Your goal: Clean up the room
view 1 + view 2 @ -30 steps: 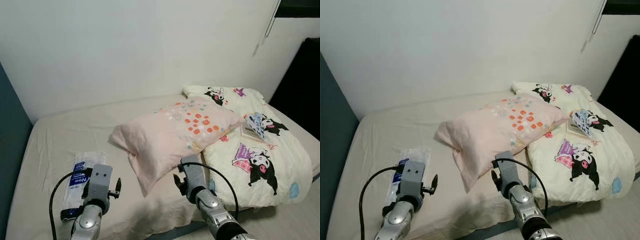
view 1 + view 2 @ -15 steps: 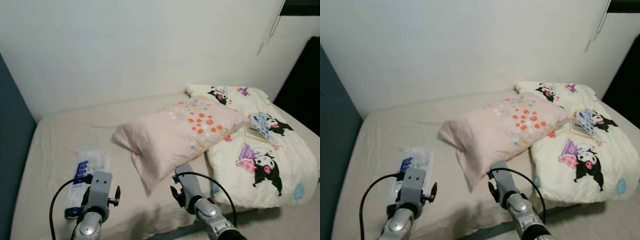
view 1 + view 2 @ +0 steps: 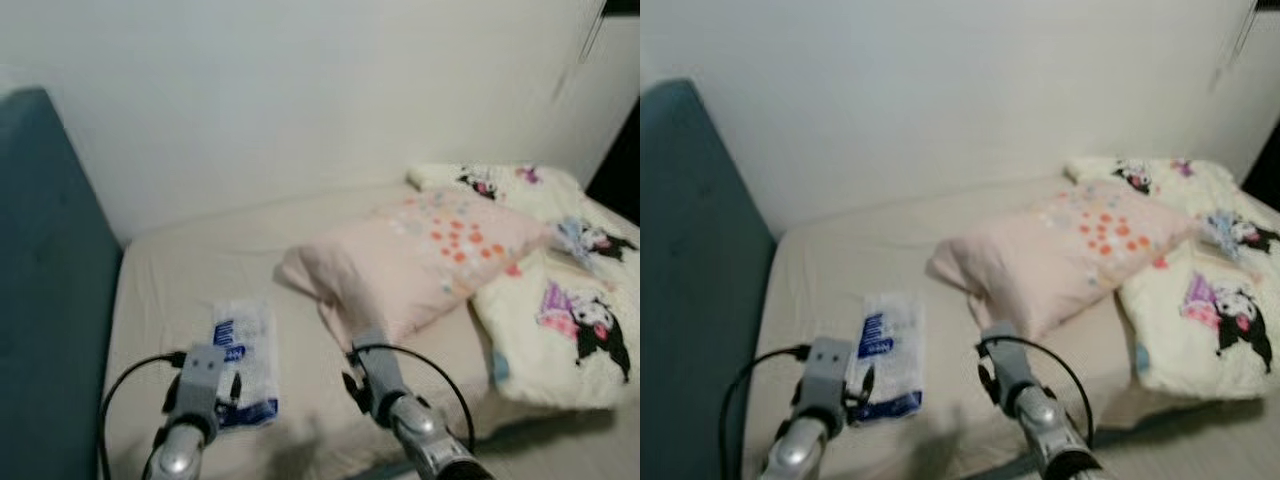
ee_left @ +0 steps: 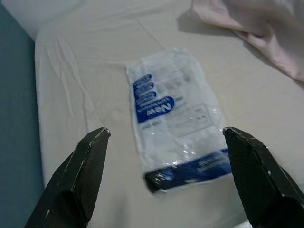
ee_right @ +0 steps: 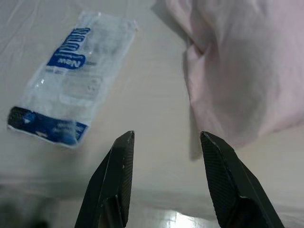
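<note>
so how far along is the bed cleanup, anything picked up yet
Nothing looks done yet. The white and blue plastic packet lies flat on the bed sheet. In hand: the left gripper is open and lined up over the packet, not touching it. The right gripper is open and empty beside the pink pillow. Left: grasping the packet, plus the pillow and cartoon blanket, which look untidy.

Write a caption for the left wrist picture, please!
Open left gripper above a clear-and-blue plastic packet on the beige bed sheet.
</note>
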